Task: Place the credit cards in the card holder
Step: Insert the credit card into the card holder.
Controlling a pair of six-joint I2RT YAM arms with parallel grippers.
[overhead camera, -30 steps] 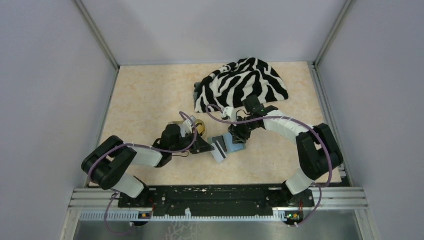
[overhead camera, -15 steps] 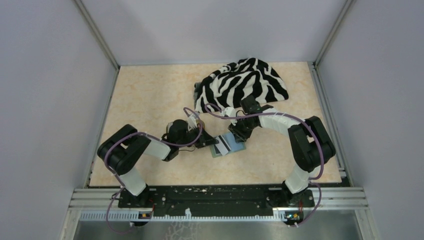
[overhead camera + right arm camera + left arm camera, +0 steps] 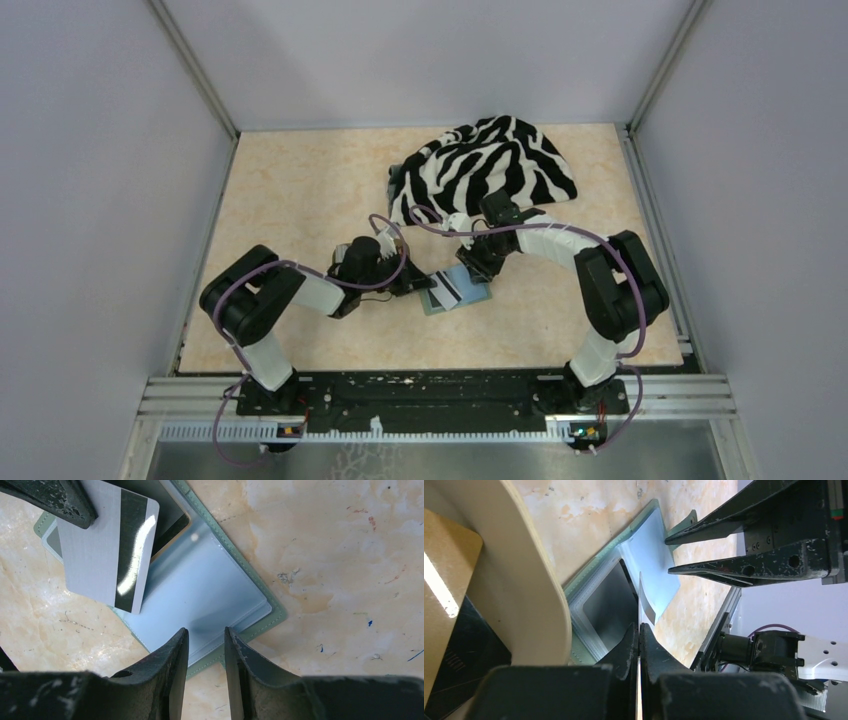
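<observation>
Now that the left gripper, clamping a credit card, has reached the open card holder, insertion nears; the right gripper has narrowed, jaws slightly apart

Zebra-striped cloth on beige table; tan tray

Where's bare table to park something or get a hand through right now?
Free: the far-left table between the left wall and the striped cloth; the near strip between the card holder and the arm bases. Crowded: centre, where the left end effector and right end effector meet over it.
</observation>
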